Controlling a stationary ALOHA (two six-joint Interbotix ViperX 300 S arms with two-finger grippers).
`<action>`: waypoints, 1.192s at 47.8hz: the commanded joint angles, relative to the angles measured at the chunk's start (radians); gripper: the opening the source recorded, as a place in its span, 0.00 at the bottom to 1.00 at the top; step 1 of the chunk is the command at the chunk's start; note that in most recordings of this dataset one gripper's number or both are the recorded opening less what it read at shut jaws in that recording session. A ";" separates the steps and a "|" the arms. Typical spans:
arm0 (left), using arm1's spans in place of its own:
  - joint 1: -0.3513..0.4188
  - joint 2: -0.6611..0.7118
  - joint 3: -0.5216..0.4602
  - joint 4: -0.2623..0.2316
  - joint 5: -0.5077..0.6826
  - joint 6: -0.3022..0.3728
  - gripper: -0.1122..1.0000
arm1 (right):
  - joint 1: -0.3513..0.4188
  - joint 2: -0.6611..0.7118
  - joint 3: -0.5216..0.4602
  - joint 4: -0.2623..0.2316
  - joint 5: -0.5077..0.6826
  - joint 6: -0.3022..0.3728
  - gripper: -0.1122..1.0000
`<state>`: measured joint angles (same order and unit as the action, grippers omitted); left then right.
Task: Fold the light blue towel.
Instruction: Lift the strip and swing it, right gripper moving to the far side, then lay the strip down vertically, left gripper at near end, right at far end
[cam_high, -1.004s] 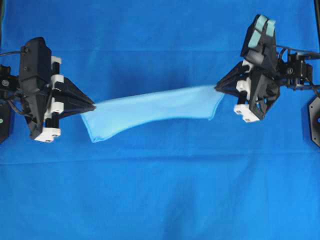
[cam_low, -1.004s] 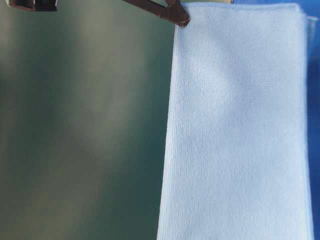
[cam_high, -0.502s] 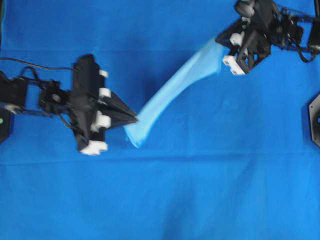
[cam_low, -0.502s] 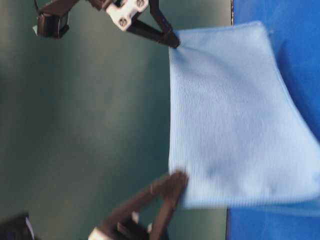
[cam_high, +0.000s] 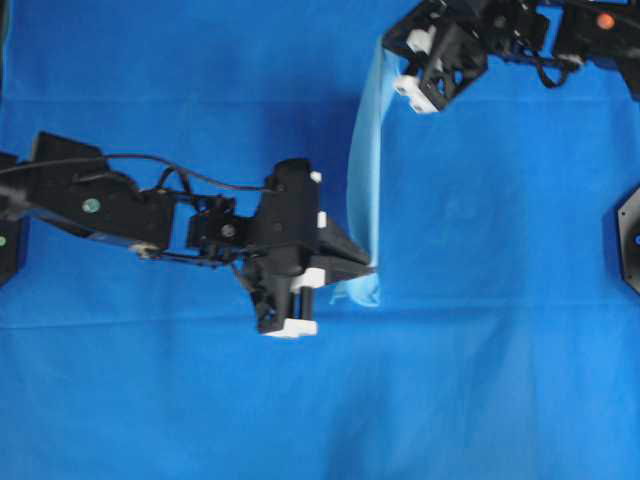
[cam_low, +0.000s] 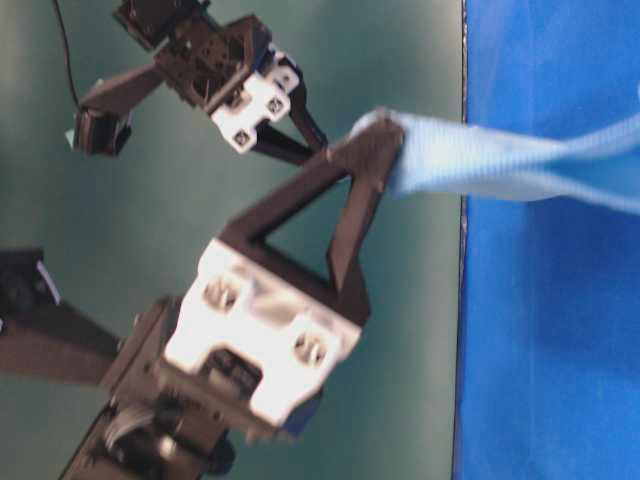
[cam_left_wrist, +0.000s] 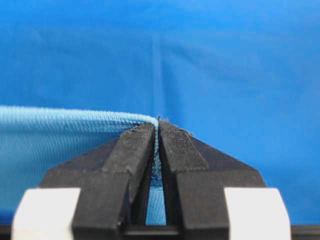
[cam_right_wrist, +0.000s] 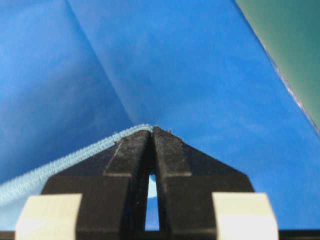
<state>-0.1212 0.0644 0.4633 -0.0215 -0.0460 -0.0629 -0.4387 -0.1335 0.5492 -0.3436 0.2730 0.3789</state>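
The light blue towel (cam_high: 362, 180) hangs folded in a narrow band above the table, stretched between both grippers from the far side towards the middle. My left gripper (cam_high: 372, 268) is shut on the towel's near corner, with the cloth (cam_left_wrist: 60, 150) pinched between its black fingers (cam_left_wrist: 131, 150). My right gripper (cam_high: 386, 42) is shut on the towel's far corner at the top of the overhead view. In the right wrist view the hem (cam_right_wrist: 65, 162) runs off left from the shut tips. At table level the towel (cam_low: 500, 160) streams right from the near gripper (cam_low: 385, 150).
The dark blue table covering (cam_high: 480, 350) spreads across the whole table. A black mount (cam_high: 630, 235) sits at the right edge. The left arm (cam_high: 90, 205) reaches in across the middle with a loose cable.
Both grippers have swung the hanging towel from lying left to right to lying far to near. The left gripper moved right to the middle, the right one moved far and left.
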 joint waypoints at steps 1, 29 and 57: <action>-0.054 0.000 -0.052 0.002 -0.006 0.003 0.13 | -0.021 0.005 -0.051 -0.012 -0.006 0.000 0.12; -0.072 0.155 -0.253 0.002 -0.052 0.012 0.13 | -0.086 -0.155 0.123 -0.012 0.008 0.012 0.12; -0.075 0.285 -0.267 -0.012 -0.227 0.038 0.13 | -0.078 -0.117 0.184 -0.012 0.058 0.003 0.12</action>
<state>-0.1212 0.3912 0.1779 -0.0322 -0.2424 -0.0199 -0.4955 -0.2991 0.7808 -0.3451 0.3712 0.3850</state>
